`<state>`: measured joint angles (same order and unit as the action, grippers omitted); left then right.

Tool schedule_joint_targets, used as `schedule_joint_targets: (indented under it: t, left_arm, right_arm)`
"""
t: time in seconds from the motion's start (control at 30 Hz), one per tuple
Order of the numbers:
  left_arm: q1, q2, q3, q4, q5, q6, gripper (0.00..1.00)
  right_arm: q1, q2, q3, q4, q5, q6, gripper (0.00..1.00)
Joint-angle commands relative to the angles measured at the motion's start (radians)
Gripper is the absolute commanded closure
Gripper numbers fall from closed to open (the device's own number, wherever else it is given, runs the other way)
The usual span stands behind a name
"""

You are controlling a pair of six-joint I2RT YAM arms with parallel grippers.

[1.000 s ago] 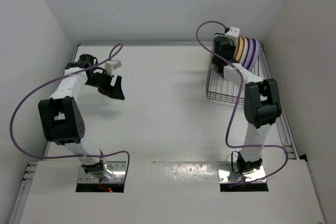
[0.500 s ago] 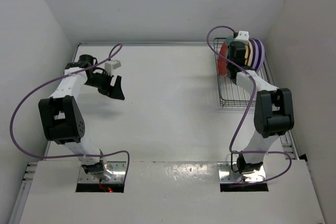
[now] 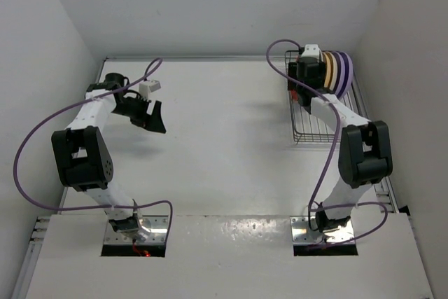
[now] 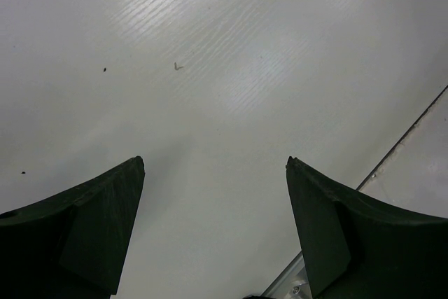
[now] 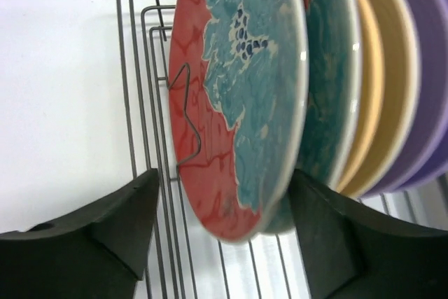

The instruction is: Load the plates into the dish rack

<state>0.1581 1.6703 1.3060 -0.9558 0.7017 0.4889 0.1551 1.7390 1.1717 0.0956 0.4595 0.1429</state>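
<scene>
The dish rack (image 3: 306, 129), a dark wire basket, sits at the table's far right. Several plates (image 3: 337, 71) stand on edge in its far end. In the right wrist view the nearest is red with a teal pattern (image 5: 238, 89), then a second of that kind (image 5: 329, 68), a yellow one (image 5: 371, 89) and lilac ones (image 5: 420, 47). My right gripper (image 5: 224, 173) is open, its jaws either side of the nearest plate's lower rim with a gap on the left. My left gripper (image 4: 214, 160) is open over bare table at the far left (image 3: 155, 120).
Rack wires (image 5: 133, 68) run under and beside the plates. A metal rail (image 3: 371, 145) borders the table just right of the rack. White walls close in the back and both sides. A seam (image 4: 406, 138) crosses the table near the left gripper.
My right gripper has opened and let go of the red and teal plate, which now stands in the rack. The rack slid to the right. The left arm has not moved.
</scene>
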Motion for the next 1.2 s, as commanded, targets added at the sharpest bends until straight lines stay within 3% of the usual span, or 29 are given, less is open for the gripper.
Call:
schedule_joint_targets:
  t: [0.0,0.13,0.27,0.33,0.47,0.7,0.87,1.0,1.17]
  left_arm:
    - [0.014,-0.006,0.045,-0.001,0.039,0.004,0.13]
    - [0.014,-0.006,0.058,-0.011,0.003,0.004,0.13]
    - [0.014,-0.04,0.067,-0.011,-0.043,0.004,0.12]
    - [0.014,-0.053,0.067,0.002,-0.071,-0.006,0.12]
    - [0.005,-0.095,0.013,0.081,-0.21,-0.065,0.12]
    - [-0.037,-0.162,-0.043,0.135,-0.309,-0.121,0.08]
    - [-0.058,-0.236,-0.1,0.172,-0.309,-0.154,0.04]
    - [-0.078,-0.277,-0.171,0.181,-0.355,-0.164,0.01]
    - [-0.097,-0.352,-0.292,0.181,-0.433,-0.115,0.01]
  right_arm:
    - [0.018,-0.114,0.086,-0.04,0.034,-0.046,0.24]
    - [0.049,-0.246,0.184,-0.187,0.054,-0.043,0.0]
    - [0.049,-0.408,0.18,-0.331,-0.016,0.021,0.0]
    - [0.037,-0.513,0.1,-0.397,-0.132,0.032,0.0]
    - [0.038,-0.759,-0.111,-0.564,-0.537,0.018,0.0]
    - [0.047,-1.045,-0.516,-0.704,-0.637,0.394,0.0]
    - [0.049,-1.277,-0.774,-0.651,-0.766,0.674,0.0]
    - [0.049,-1.366,-0.869,-0.701,-0.827,0.739,0.0]
    - [0.049,-1.314,-0.894,-0.778,-0.868,0.699,0.0]
